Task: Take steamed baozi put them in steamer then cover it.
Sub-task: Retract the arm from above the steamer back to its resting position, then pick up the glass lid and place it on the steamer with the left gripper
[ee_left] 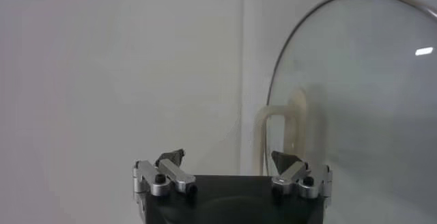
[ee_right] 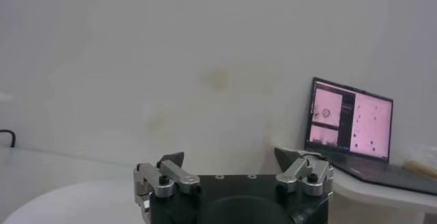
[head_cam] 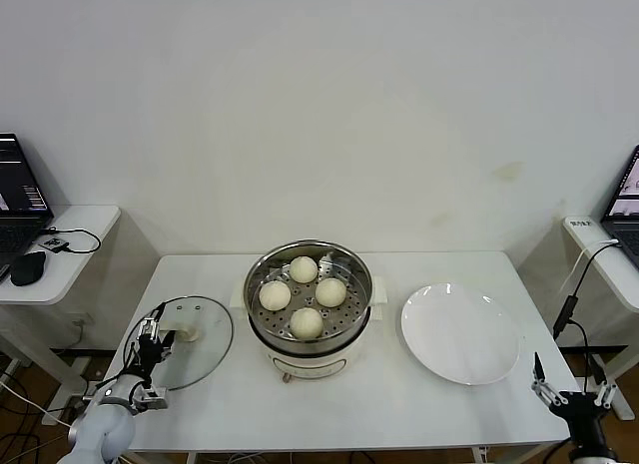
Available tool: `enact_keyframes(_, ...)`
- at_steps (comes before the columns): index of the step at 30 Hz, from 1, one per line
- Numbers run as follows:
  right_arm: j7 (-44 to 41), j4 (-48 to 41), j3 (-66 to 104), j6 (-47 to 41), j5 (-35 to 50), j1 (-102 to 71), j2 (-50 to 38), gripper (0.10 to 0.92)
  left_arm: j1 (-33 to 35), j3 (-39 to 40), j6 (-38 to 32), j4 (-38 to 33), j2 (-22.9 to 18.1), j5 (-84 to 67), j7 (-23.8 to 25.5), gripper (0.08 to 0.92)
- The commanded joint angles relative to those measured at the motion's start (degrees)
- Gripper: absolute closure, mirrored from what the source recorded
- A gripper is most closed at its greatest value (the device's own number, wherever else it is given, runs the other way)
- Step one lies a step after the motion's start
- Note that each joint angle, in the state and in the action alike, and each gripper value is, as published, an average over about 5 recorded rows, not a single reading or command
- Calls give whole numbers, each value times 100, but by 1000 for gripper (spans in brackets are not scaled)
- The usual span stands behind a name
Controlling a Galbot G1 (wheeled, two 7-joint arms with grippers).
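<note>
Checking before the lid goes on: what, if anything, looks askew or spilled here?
Nothing stands out. Four cream-white round buns sit inside the shiny steel steamer pot; the clear glass lid lies flat on the white table, near the open left tool.

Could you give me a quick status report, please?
Left gripper open beside clear glass lid; right gripper open, parked. Four cream-white buns in shiny steel steamer, uncovered. Nothing blocking.

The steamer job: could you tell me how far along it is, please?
Done: all four baozi sit in the steamer, and the plate is bare. In hand: the left gripper is open at the cover, gripping nothing. Left: grasp the cover and place it on the steamer. The right gripper waits open, raised at the table's right corner.
</note>
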Motion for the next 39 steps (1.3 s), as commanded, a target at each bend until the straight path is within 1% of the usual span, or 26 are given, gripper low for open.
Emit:
enact_keyframes(1, -12, -44, 16, 25, -2, -35, 13, 203, -266, 44, -5, 222, 4, 92, 33, 177)
enact_keyframes(5, -22, -66, 9, 25, -2, -26, 21, 203, -307, 72, -6, 265, 8, 120, 95, 177)
enact_keyframes(8, -27, -82, -8, 21, 0, -8, 29, 203, -332, 110, -11, 338, 17, 147, 150, 207)
enact_keyframes(12, -31, -98, -23, 14, 2, 16, 33, 203, -370, 140, -39, 475, -1, 210, 167, 311)
enact_keyframes(16, -30, -87, -33, 6, 0, 31, 31, 203, -423, 140, -98, 616, -43, 280, 121, 433)
enact_keyframes(21, -31, -77, -40, 19, -4, 22, 33, 203, -463, 120, -165, 730, -92, 298, -9, 571)
enact_keyframes(25, -33, -81, -50, 33, -10, 8, 23, 203, -405, 73, -191, 670, -125, 261, -176, 692)
enact_keyframes(28, -36, -64, -68, 34, -12, -4, 7, 203, -262, 2, -184, 427, -138, 250, -320, 778)
enact_keyframes(31, -40, -30, -115, 34, -28, -39, -26, 203, -25, -100, -91, -21, -111, 250, -397, 844)
enact_keyframes(35, -39, 16, -197, 41, -61, -91, -80, 203, 299, -278, 149, -822, -22, 252, -369, 861)
enact_keyframes(39, -31, 25, -281, 60, -100, -99, -122, 203, 596, -515, 497, -1538, 65, 178, -142, 861)
